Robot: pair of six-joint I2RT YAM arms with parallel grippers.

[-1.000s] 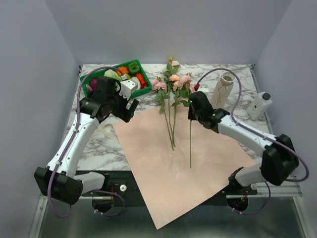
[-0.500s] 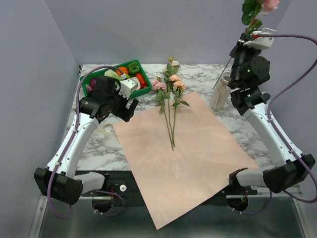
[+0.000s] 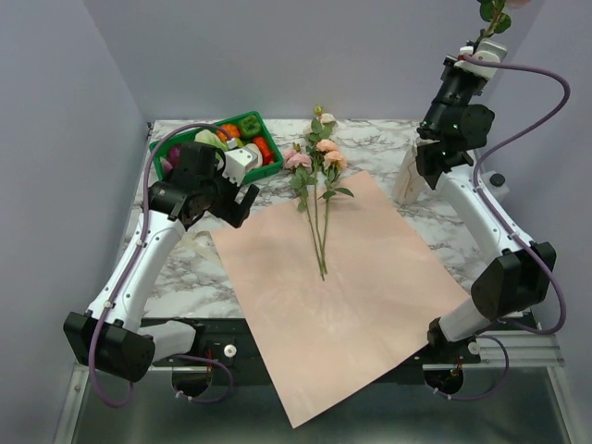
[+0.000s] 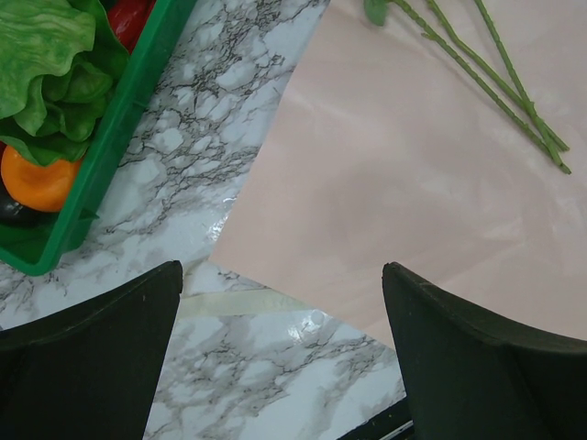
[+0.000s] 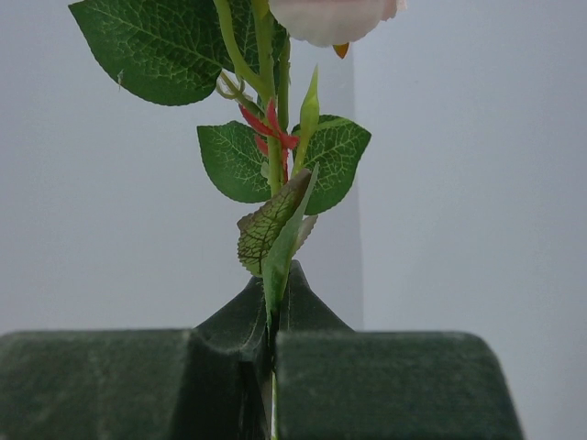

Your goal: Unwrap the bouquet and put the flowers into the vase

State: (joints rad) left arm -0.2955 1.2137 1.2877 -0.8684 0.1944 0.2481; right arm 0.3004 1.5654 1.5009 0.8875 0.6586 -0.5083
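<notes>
Raised higher since a moment ago, the right fingers [image 5: 385, 385] pinch one rose [image 5: 272, 137] stem, seemingly above the vase [image 3: 404, 185]; left fingers [image 4: 101, 353] gape empty over the worktop [image 4: 275, 367]; other flowers [image 3: 319, 162] lie on the paper [image 3: 342, 296].

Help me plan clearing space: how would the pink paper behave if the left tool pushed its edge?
The paper is a thin sheet lying flat and overhanging the table's near edge, so probably light and floppy; it may buckle rather than shift whole. On the glossy marble it could slide easily. The flowers lying on it would likely ride along.
</notes>
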